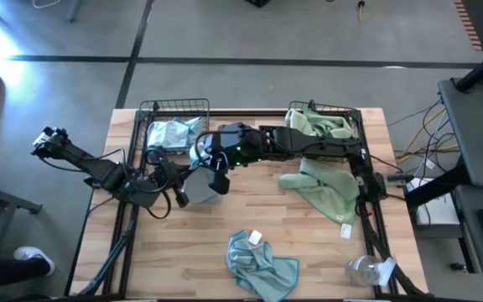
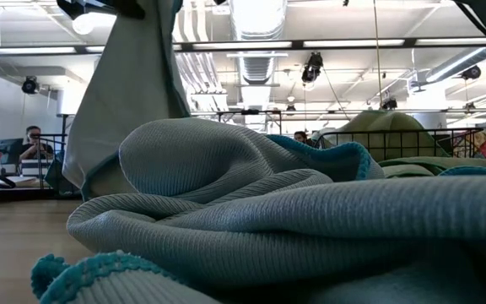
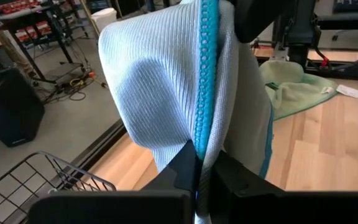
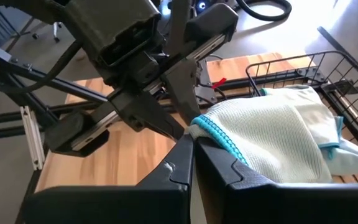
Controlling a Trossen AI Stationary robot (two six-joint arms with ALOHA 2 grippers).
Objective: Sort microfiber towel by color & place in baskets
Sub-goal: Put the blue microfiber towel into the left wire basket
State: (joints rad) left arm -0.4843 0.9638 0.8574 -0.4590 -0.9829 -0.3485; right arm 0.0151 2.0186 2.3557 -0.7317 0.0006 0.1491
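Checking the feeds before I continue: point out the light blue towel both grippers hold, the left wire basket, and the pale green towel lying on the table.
Held light blue microfiber towel (image 1: 201, 186): high view, hanging cloth.
Left black wire basket (image 1: 174, 104): high view, far rim.
Pale green microfiber towel on table (image 1: 325, 193): high view, middle.

A light wooden table top (image 1: 183, 252) is seen from above, set on a grey concrete floor (image 1: 250, 33) crossed by dark lines; a crumpled clear plastic wrapper (image 1: 369, 270) is found at the table's near right corner; a small white tag (image 1: 346, 230) is seen on the wood just beyond it; cables (image 1: 430, 138) are trailed over the floor to the right, beside a dark desk (image 1: 476, 126); a person (image 2: 32, 143) is seated in the room behind, under bright ceiling lights (image 2: 260, 17).
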